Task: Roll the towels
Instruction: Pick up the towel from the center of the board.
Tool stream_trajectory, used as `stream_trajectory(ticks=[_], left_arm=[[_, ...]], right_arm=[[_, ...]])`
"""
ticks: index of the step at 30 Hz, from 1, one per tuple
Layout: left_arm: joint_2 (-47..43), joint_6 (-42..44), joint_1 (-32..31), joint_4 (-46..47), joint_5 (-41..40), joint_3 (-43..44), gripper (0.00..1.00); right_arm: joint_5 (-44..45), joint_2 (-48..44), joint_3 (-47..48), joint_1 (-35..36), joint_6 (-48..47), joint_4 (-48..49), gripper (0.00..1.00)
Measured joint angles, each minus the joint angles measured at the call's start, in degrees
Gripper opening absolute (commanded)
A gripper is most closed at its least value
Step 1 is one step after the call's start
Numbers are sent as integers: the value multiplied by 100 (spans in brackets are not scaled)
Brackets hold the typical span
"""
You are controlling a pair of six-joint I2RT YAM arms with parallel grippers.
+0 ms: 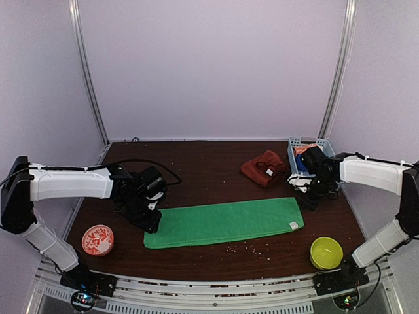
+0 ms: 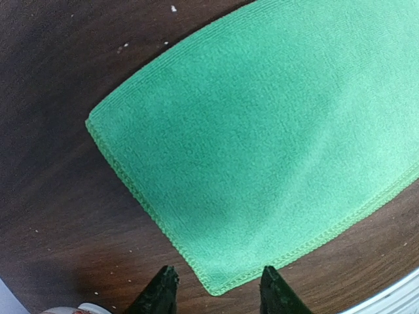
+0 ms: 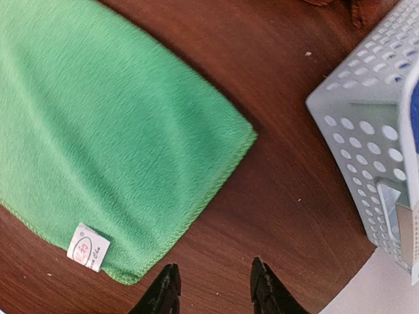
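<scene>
**Green towel flat, jaws parted at both ends**

Spread as a long rectangle of fine looped terry with stitched edges, mid-table on dark wood-grain table. Near the right end, a small white label with a red logo; script too small to read. Bunched in a loose heap far right: rust-red towel, white tag showing. Just beside it, a pale blue perforated plastic basket holding something orange and something blue. Hovering over the left near corner, left gripper, fingers apart, empty. Over bare wood by the right end, right gripper, likewise parted and holding nothing.
</scene>
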Motion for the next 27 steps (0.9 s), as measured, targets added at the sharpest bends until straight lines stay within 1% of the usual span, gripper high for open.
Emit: stream_trajectory(ticks=[4, 7, 12, 18, 23, 27], left_arm=[[-9, 9, 127, 63, -81, -105, 46], [2, 7, 166, 92, -138, -138, 46], [101, -17, 184, 175, -232, -138, 46], [199, -17, 256, 223, -308, -162, 46], [278, -13, 269, 221, -389, -162, 46], [282, -13, 291, 221, -435, -162, 46]], right_arm=[[-352, 293, 356, -402, 260, -31, 42], [-713, 656, 527, -573, 367, -70, 41], [-1078, 1143, 516, -592, 435, -138, 40], [-1213, 1340, 435, -592, 573, -79, 39], [-1305, 1517, 413, -592, 695, 39, 34], [-1333, 1528, 413, -595, 713, 83, 22]])
